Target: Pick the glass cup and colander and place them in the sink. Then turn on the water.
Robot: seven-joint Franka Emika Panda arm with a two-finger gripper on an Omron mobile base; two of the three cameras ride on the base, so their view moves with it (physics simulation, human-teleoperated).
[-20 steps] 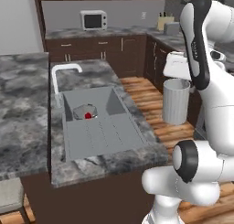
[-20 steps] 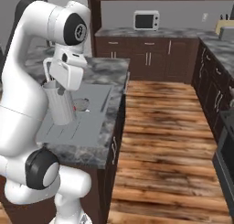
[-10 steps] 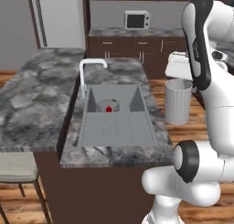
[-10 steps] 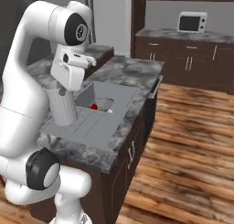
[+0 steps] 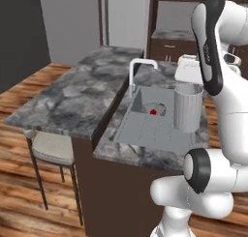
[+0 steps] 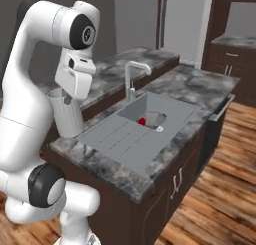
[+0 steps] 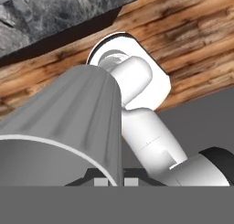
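My gripper (image 5: pixel 189 88) is shut on the rim of the glass cup (image 5: pixel 188 109), a tall pale ribbed tumbler that hangs upright from it. In the right base view the gripper (image 6: pixel 67 96) holds the glass cup (image 6: pixel 68 118) at the near left corner of the counter, short of the sink (image 6: pixel 125 136). In the hand view the glass cup (image 7: pixel 68 113) hangs over the wooden floor, beside the counter's edge. The sink (image 5: pixel 145 132) has a pale arched faucet (image 5: pixel 141 66) with no water falling from it. A small red cylinder (image 5: pixel 153 111) lies in the basin. The colander is in the basin too.
The sink sits in a grey stone island counter (image 5: pixel 72 96). A stool (image 5: pixel 51 146) stands at the counter's left side. A tall pale fridge (image 5: pixel 126 18) and dark cabinets (image 6: pixel 230 54) line the back wall. Wooden floor (image 6: pixel 225 179) runs to the right of the island.
The base has driven around the island, so the whole scene has shifted and the sink now looks farther off in the left base view. The cup stays held in the shut gripper.
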